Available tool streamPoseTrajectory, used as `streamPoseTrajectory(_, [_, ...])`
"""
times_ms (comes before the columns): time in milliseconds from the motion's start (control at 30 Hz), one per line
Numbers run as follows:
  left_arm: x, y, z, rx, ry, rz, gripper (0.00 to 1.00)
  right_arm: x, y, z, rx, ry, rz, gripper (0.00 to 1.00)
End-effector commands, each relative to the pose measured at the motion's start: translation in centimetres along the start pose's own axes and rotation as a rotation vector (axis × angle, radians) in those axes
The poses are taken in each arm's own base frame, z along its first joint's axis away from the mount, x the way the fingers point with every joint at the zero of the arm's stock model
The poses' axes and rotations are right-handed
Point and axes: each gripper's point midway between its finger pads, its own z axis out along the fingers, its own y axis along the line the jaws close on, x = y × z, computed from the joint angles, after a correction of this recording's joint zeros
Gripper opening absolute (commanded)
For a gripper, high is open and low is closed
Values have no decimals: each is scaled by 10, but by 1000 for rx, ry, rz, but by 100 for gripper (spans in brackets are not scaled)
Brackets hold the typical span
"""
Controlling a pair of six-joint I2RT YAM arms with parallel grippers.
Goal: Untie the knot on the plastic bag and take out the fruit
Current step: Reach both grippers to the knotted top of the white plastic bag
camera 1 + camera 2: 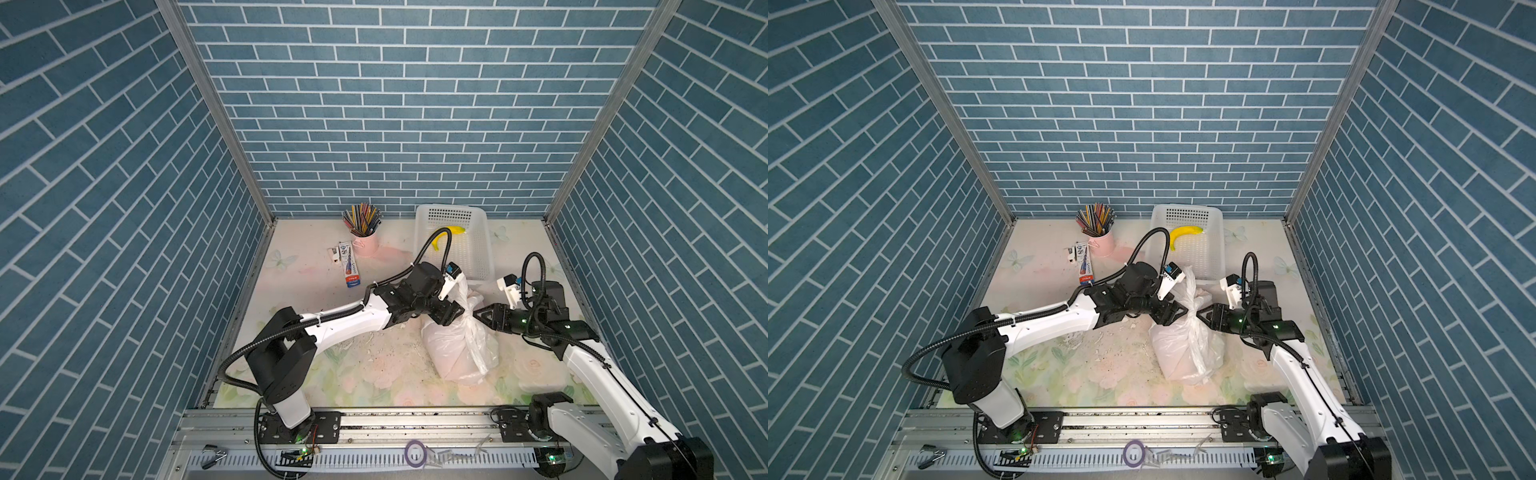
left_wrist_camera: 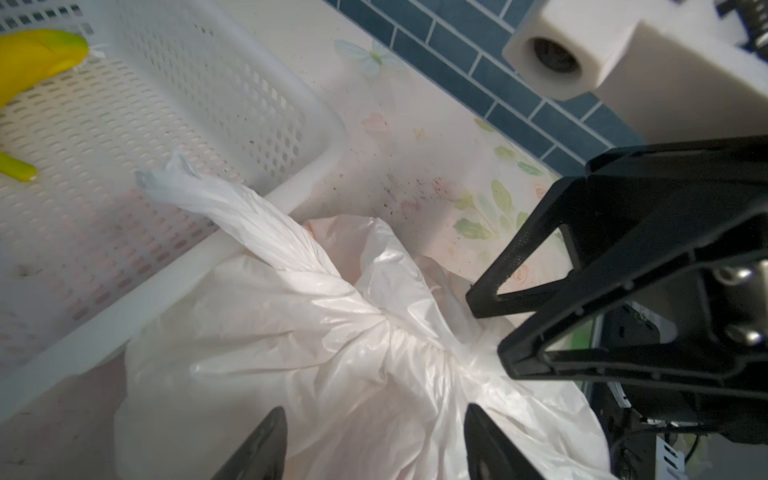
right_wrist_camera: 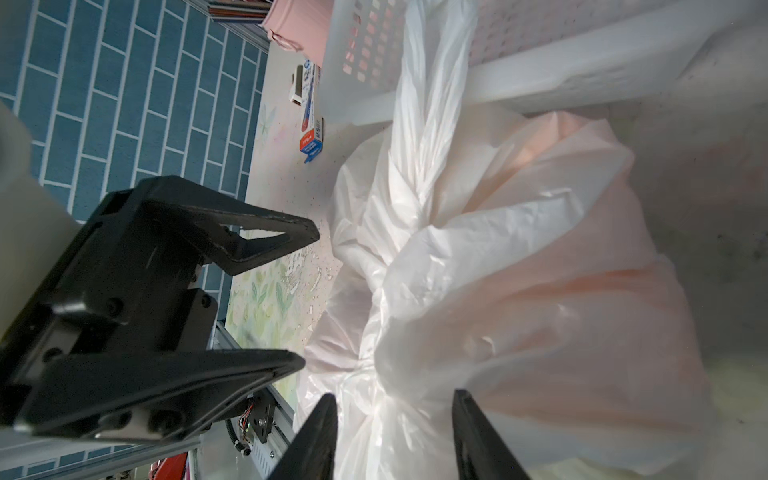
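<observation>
The white plastic bag (image 1: 455,349) (image 1: 1183,349) lies right of the table's middle, its top gathered into the knot (image 2: 395,332) (image 3: 386,270). One crinkled tail (image 2: 232,212) drapes over the basket's rim. My left gripper (image 2: 374,415) (image 1: 459,309) is open, its jaws straddling bag plastic just beside the knot. My right gripper (image 3: 394,397) (image 1: 478,314) faces it from the other side, jaws apart around the bunched strip. The two sets of fingertips nearly meet at the knot. The fruit is hidden inside the bag; only a peach tint shows through.
A white perforated basket (image 1: 451,206) (image 1: 1183,206) holding a yellow banana (image 1: 1183,232) stands just behind the bag. A pink cup of pencils (image 1: 365,243) and a small box (image 1: 348,266) sit at the back left. Blue brick walls close three sides.
</observation>
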Motion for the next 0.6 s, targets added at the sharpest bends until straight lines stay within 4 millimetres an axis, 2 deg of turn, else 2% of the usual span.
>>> streamPoseTrajectory(0, [8, -9, 8, 34, 50, 8, 67, 9, -12, 6, 47, 24, 31, 42])
streamPoseTrajectory(200, [28, -19, 23, 108, 124, -13, 60, 16, -15, 14, 31, 35, 47, 31])
streamPoseTrajectory(333, [41, -23, 31, 153, 173, -28, 55, 20, -18, 19, 28, 44, 54, 29])
streamPoseTrajectory(367, [44, -23, 33, 155, 182, -31, 54, 20, -19, 19, 31, 47, 56, 30])
streamPoseTrajectory(433, [49, -22, 35, 156, 193, -32, 50, 22, -21, 20, 44, 52, 54, 43])
streamPoseTrajectory(467, [51, -21, 36, 153, 196, -31, 45, 22, -23, 21, 50, 55, 56, 46])
streamPoseTrajectory(567, [54, -15, 37, 129, 199, -30, 34, 26, -26, 24, 55, 64, 59, 42])
